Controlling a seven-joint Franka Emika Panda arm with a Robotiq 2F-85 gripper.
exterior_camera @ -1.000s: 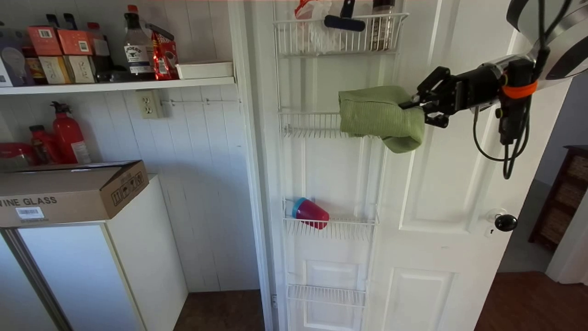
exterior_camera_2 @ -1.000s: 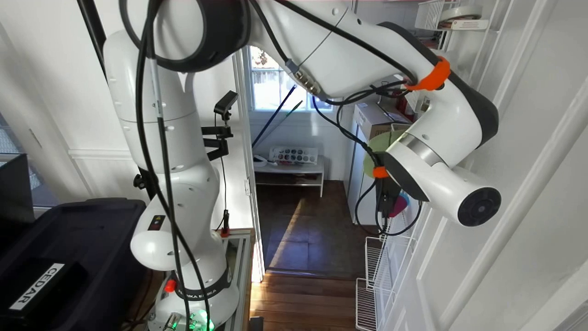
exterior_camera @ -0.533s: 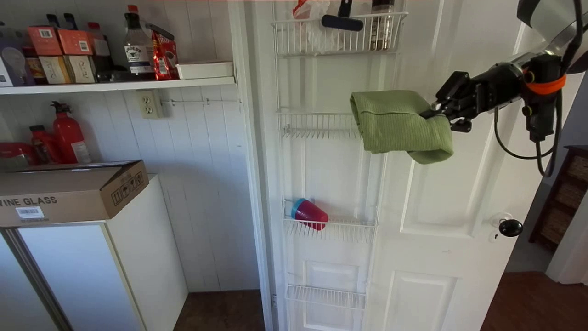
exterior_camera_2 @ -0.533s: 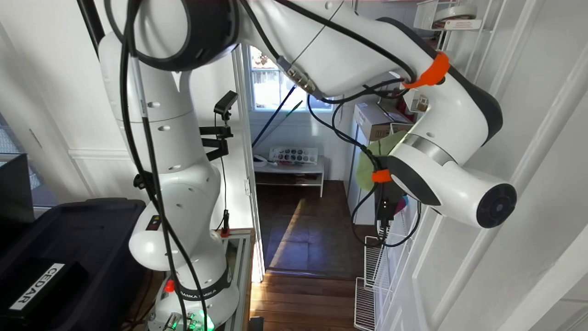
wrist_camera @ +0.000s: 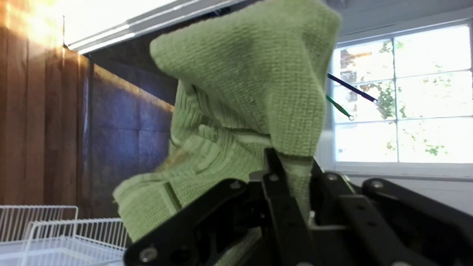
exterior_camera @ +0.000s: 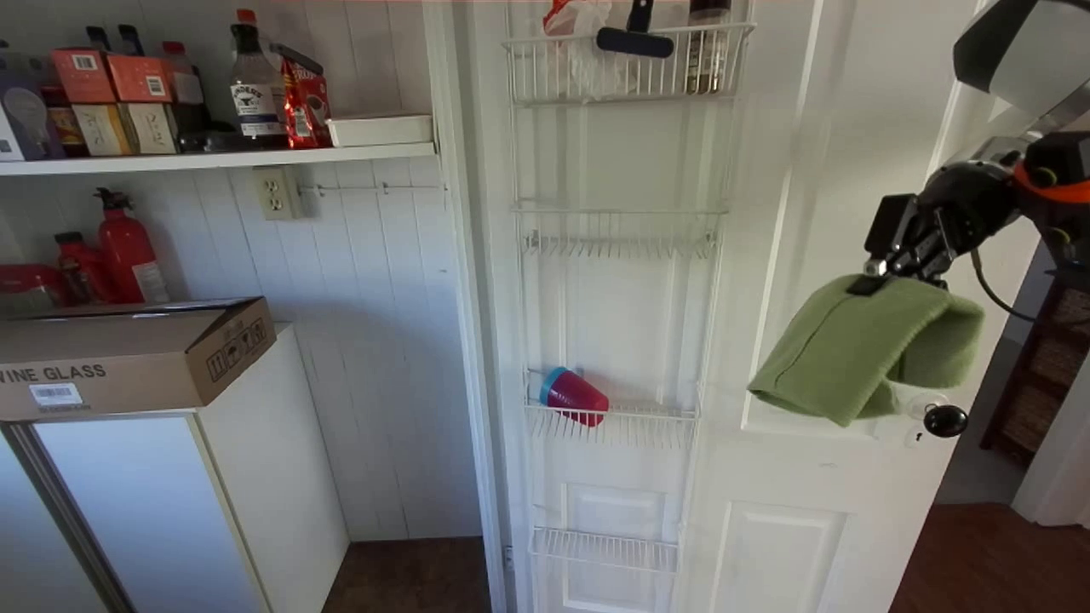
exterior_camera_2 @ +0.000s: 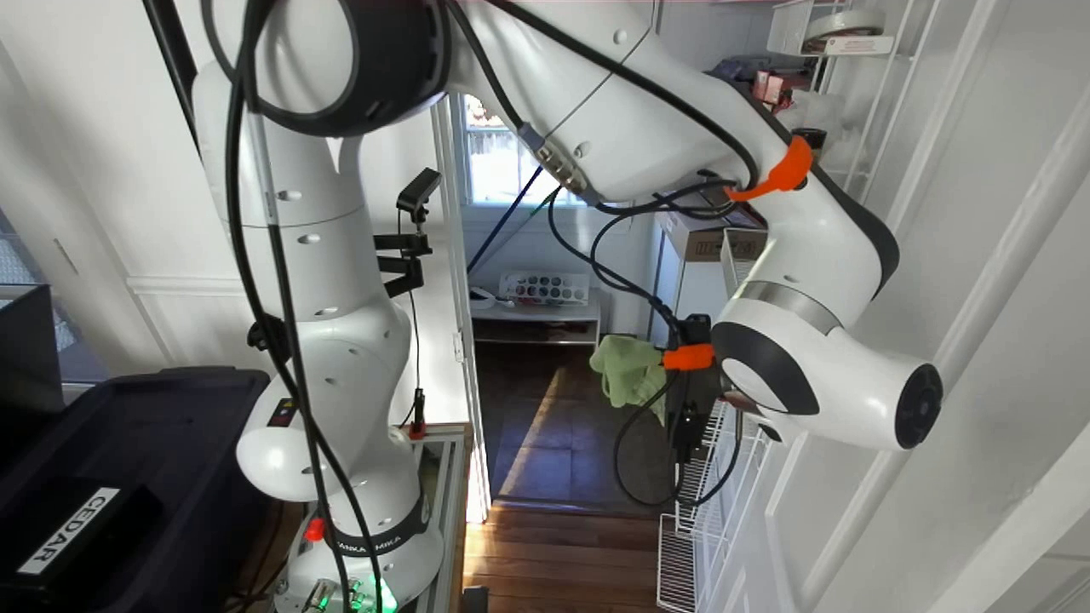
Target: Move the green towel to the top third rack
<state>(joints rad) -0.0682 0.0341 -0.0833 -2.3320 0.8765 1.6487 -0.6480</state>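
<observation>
The green towel (exterior_camera: 860,358) is folded and hangs from my gripper (exterior_camera: 877,281) in front of the white door, just above the knob. My gripper slants somewhat downward and is shut on the towel's upper edge. In the wrist view the towel (wrist_camera: 244,74) is pinched between the fingers (wrist_camera: 293,159). The towel (exterior_camera_2: 628,366) also shows in an exterior view, where the arm hides the fingertips. The white wire rack on the door has several shelves: a basket (exterior_camera: 630,98), a bare shelf (exterior_camera: 622,247) below it, and a lower shelf (exterior_camera: 647,415). The gripper is right of the rack, apart from it.
A pink and blue cup (exterior_camera: 575,398) lies tilted on the lower shelf. The basket holds a plastic bag (exterior_camera: 588,60) and a black tool (exterior_camera: 634,41). The black door knob (exterior_camera: 945,421) is close to the towel. A cardboard box (exterior_camera: 102,366) stands on a white cabinet.
My gripper has moved right and down, away from the rack, and tilted from sideways to slanting somewhat downward. The towel stays held and now hangs near the knob; the bare shelf is fully uncovered.
</observation>
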